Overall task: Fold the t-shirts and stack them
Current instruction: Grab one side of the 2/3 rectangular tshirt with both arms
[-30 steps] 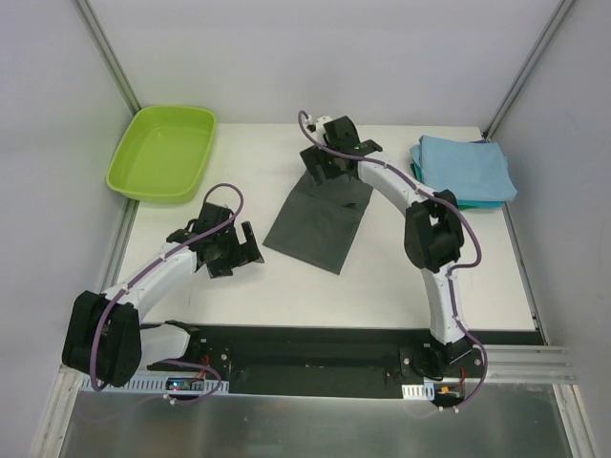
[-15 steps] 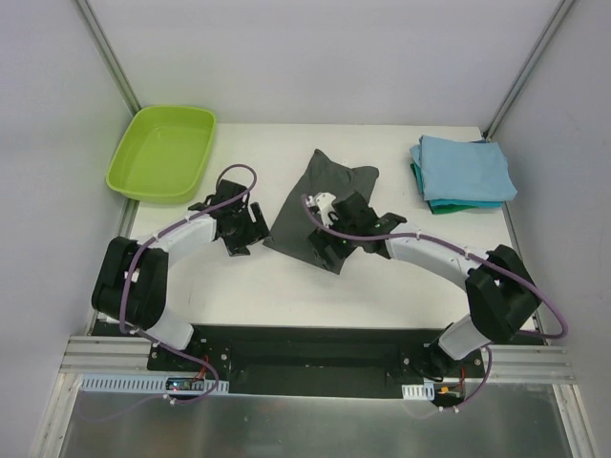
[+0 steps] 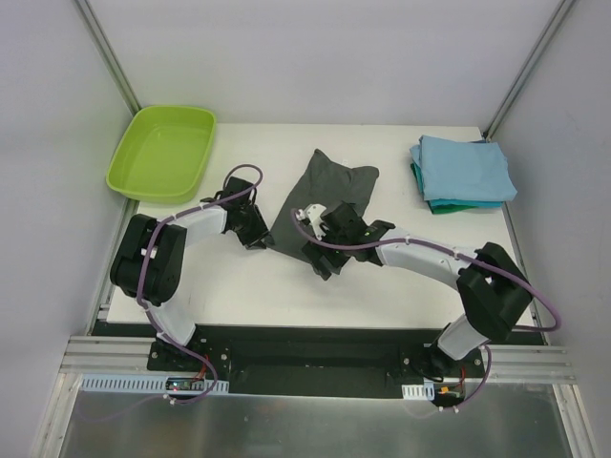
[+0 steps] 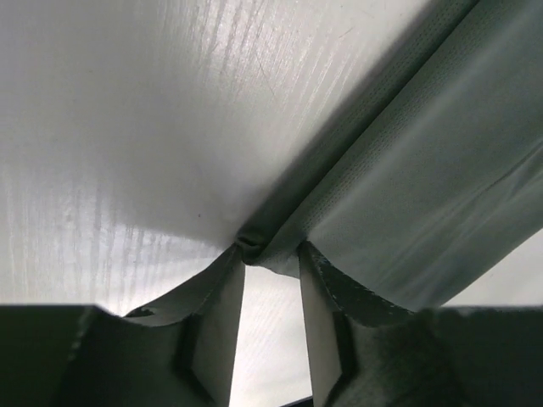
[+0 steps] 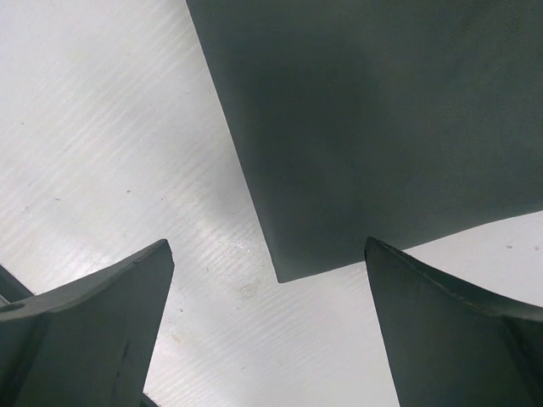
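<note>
Crowding the dark shirt, both arms covered its near end in the overhead view, so the bottom hem and lower corners could not be traced there. No sleeves could be made out. Each wrist camera cut the cloth off at the frame edge and showed only a patch of it.

The shirt lay to the right of the lime-green tub on the white worktop. It was a long charcoal strip slanting away from the tub, flat along its length and rumpled at its far end. In the right wrist view it looked smooth and even, ending in a clean square corner. In the left wrist view it looked greyer, with a stitched hem running along the edge.

The left end effector sat on the side of the shirt that faced the tub. Its fingers were drawn almost together, and a small bunch of that hem was caught between the tips. The right end effector hung beyond it from the tub, over the shirt's near corner. Its fingers were spread wide and held nothing, and the corner showed between them.

Farthest right of the tub, a light blue shirt, folded square, rested on a teal shirt. Only a thin edge of the teal one showed.
</note>
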Robot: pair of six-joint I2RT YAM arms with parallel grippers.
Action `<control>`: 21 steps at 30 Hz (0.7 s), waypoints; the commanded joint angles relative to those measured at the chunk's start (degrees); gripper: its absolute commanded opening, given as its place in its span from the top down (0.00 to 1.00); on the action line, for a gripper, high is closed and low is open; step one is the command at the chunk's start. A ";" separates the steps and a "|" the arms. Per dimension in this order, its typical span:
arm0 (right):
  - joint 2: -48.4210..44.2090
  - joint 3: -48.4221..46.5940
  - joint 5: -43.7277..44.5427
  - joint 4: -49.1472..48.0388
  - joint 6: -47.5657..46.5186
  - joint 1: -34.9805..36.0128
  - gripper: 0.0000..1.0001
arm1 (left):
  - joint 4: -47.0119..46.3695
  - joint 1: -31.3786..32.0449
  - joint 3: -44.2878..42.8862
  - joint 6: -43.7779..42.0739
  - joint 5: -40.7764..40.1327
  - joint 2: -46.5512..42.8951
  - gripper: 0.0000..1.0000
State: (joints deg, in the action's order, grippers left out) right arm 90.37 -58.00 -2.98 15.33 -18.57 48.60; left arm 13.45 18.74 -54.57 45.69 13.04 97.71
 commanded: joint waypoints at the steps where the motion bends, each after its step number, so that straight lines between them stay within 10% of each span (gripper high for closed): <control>1: 0.42 -0.80 1.84 0.75 -0.77 1.50 0.02 | 0.26 0.24 -0.36 0.45 -1.00 3.54 0.76; 5: 1.21 -0.89 1.92 2.15 -3.57 3.95 0.01 | 0.26 0.16 -0.02 0.63 -1.70 3.54 1.00; 21: 12.02 -4.40 9.84 6.64 -6.48 7.03 0.36 | 0.26 0.15 0.43 0.01 -2.40 2.57 1.00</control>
State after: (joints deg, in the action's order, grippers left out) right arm 99.61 -60.38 4.38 20.69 -23.90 55.66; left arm 12.08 18.74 -55.02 46.81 13.30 99.57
